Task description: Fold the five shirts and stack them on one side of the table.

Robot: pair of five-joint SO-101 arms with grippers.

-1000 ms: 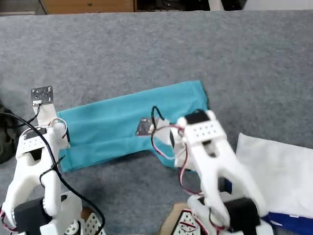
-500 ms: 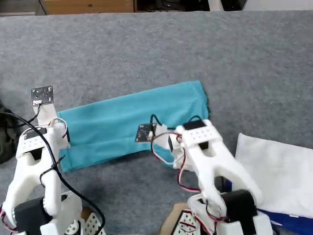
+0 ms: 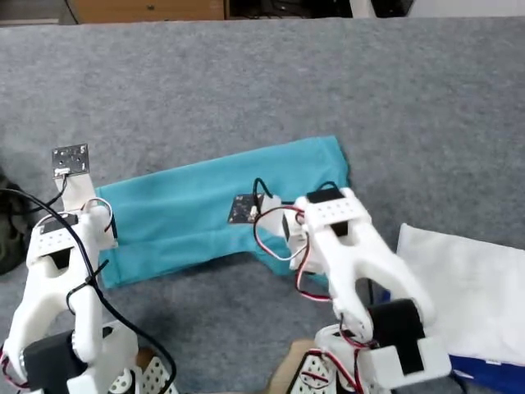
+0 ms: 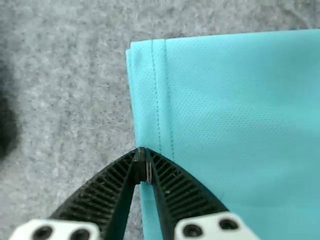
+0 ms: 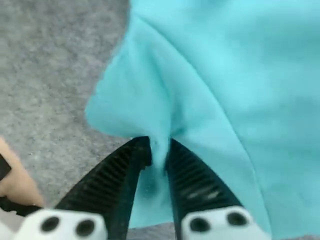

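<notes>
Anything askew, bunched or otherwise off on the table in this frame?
Nothing damaged. The teal shirt lies at a slant on the table, and its near corner is bunched up where the right tool pinches it. A blue cloth pokes out from under the white shirt.

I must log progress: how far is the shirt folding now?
Apparently done: a white cloth lies folded on the table, over a blue item. In hand: the teal shirt, a long strip, pinched by the left gripper at its hem and by the right gripper near the other end. Remaining: finishing this fold and stacking it.
</notes>
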